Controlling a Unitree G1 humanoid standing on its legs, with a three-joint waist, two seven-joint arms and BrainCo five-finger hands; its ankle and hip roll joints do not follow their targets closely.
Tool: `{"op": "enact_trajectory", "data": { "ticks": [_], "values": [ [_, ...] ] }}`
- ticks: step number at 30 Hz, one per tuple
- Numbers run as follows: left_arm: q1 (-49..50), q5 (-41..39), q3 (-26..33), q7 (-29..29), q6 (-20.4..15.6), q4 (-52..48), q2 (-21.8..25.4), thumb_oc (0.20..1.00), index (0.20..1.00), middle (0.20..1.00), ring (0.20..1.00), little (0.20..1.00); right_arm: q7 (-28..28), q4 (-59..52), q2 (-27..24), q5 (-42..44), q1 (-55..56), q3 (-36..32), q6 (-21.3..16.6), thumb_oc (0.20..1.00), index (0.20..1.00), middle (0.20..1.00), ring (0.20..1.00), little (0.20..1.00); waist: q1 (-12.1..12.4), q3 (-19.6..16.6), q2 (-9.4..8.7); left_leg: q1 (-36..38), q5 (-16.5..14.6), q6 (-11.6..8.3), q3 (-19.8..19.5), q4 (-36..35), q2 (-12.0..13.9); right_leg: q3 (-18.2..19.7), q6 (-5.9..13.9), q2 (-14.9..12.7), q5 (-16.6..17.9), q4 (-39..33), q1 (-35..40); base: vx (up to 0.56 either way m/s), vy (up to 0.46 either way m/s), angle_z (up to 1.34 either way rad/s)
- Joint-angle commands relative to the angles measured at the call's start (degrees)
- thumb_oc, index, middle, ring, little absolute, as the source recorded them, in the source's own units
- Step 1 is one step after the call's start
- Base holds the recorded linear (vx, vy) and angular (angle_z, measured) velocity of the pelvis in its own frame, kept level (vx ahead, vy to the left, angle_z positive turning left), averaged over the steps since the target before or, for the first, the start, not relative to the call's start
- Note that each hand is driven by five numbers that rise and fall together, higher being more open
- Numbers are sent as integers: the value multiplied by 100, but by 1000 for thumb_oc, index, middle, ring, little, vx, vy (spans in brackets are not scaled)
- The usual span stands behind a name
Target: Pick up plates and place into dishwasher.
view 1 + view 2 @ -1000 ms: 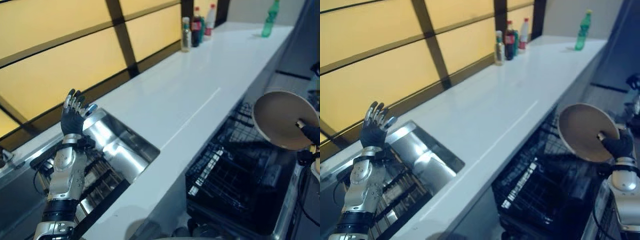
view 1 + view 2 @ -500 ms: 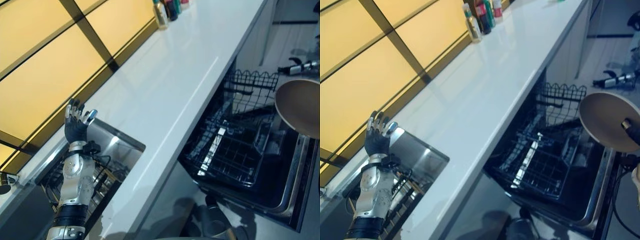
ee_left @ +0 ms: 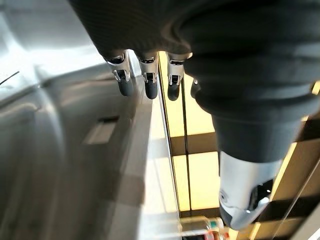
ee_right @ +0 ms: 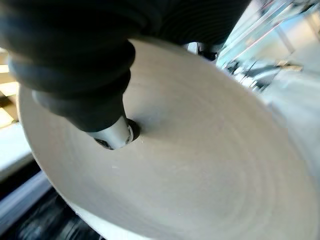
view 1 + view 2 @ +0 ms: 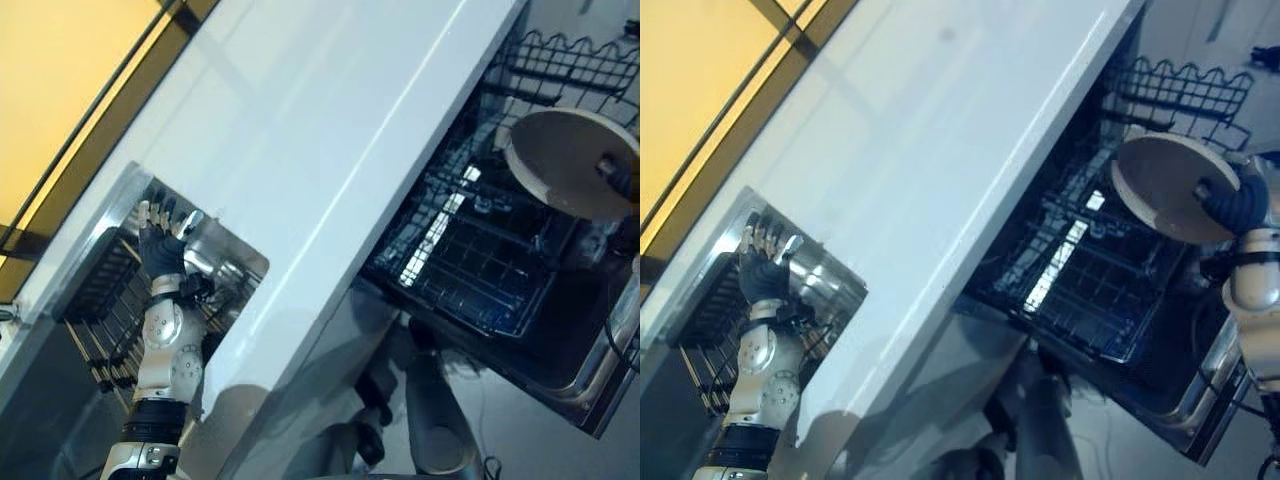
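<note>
A round beige plate [image 5: 1162, 183] hangs tilted above the open dishwasher's black lower rack [image 5: 1080, 285]. My right hand [image 5: 1237, 204] is shut on its right edge. In the right wrist view the thumb [image 4: 112, 132] presses on the plate's face [image 4: 210, 165], and the fingers are hidden behind it. My left hand [image 5: 160, 245] is held over the steel sink [image 5: 215, 265] with its fingers straight, holding nothing. Its fingertips [image 3: 150, 87] point along the sink wall.
A long white countertop [image 5: 330, 130] runs between the sink and the dishwasher. A second wire rack [image 5: 1180, 85] sits farther back. The dishwasher door [image 5: 590, 385] lies open at the lower right. A dark dish rack [image 5: 100, 300] stands in the sink.
The camera has tipped down and swung, so the whole scene has shifted. The plate in my right hand now sits lower, over the lower rack. My left hand has come down over the sink.
</note>
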Motion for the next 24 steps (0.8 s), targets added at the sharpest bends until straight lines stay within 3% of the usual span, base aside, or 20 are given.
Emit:
{"op": "enact_trajectory", "data": {
  "ticks": [1,5,6,13,19,24],
  "values": [
    [19,-75,190,160,-383,-331,358,1000,1000,1000,1000,1000,-88,-91,-164,-445,-573,8,-183,200,200,200,200,200,41,-56,-405,-414,-520,32,-139,970,-203,119,321,-132,-220,-597,276,0,0,0],
    [-15,-9,170,242,-346,-444,383,1000,1000,1000,1000,1000,-209,-174,-214,-873,-627,5,-138,200,200,200,200,200,71,34,-425,-628,-474,5,-137,1022,-166,96,292,-102,-202,-587,103,3,-33,2],
    [-39,6,153,261,-337,-453,408,1000,1000,1000,1000,1000,-278,-173,-237,-1007,-641,-2,-94,200,200,200,200,200,96,37,-406,-630,-556,-26,-213,1017,-172,81,314,-106,-330,-583,115,39,-30,9],
    [-86,-15,160,370,-313,-543,559,1000,1000,1000,1000,1000,-972,-57,-332,-1809,-698,-79,205,200,200,200,200,200,161,238,-359,-921,-433,-66,-272,987,-162,-10,295,-70,-291,-604,-94,-20,-44,8],
    [-66,-31,124,489,-315,-687,634,1000,1000,1000,1000,1000,-1657,170,-610,-3054,-650,-157,538,200,200,200,200,200,170,348,-265,-1031,-378,-96,-261,957,-163,-58,299,-78,-294,-599,-194,-12,-9,4],
    [-51,-48,68,538,-291,-798,681,1000,1000,1000,1000,1000,-1628,465,-771,-2901,-663,-139,581,200,200,200,200,200,200,398,-238,-1125,-378,-123,-286,1001,-170,-78,310,-90,-311,-586,-244,0,0,0]
  ]
}}
